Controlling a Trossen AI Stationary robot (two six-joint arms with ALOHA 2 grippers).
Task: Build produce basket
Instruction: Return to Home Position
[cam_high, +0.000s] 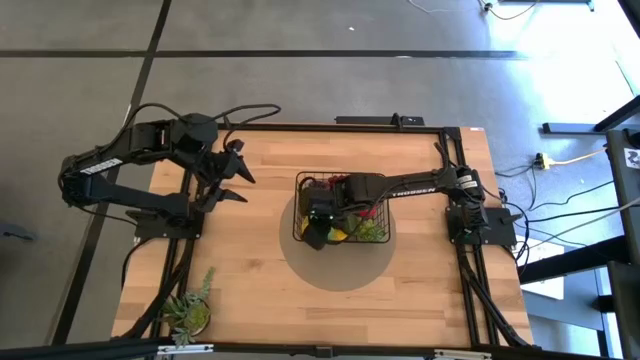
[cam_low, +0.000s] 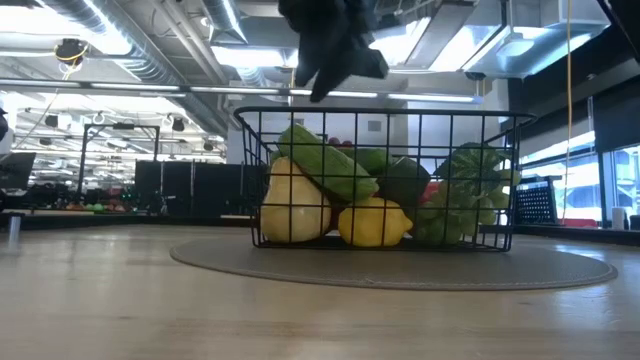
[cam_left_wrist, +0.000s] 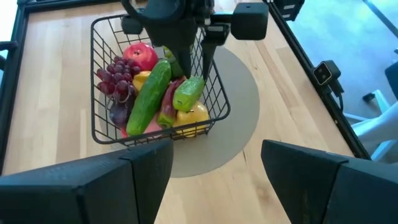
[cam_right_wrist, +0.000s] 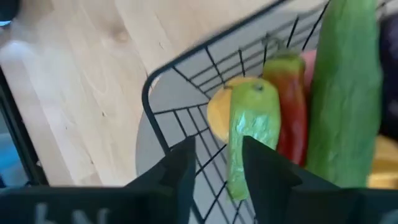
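Observation:
The black wire basket stands on a round grey mat at mid-table. It holds the produce: a red apple, purple grapes, a long cucumber, a short green piece, a red-green piece and a yellow lemon. My right gripper is closing just above the basket's near end, over the short green piece, touching nothing. My left gripper waits open to the left of the basket, above the table.
A small spiky potted plant stands at the table's near-left corner. Bare wood lies around the mat on every side. A black frame rail runs along the table's far edge and down both sides.

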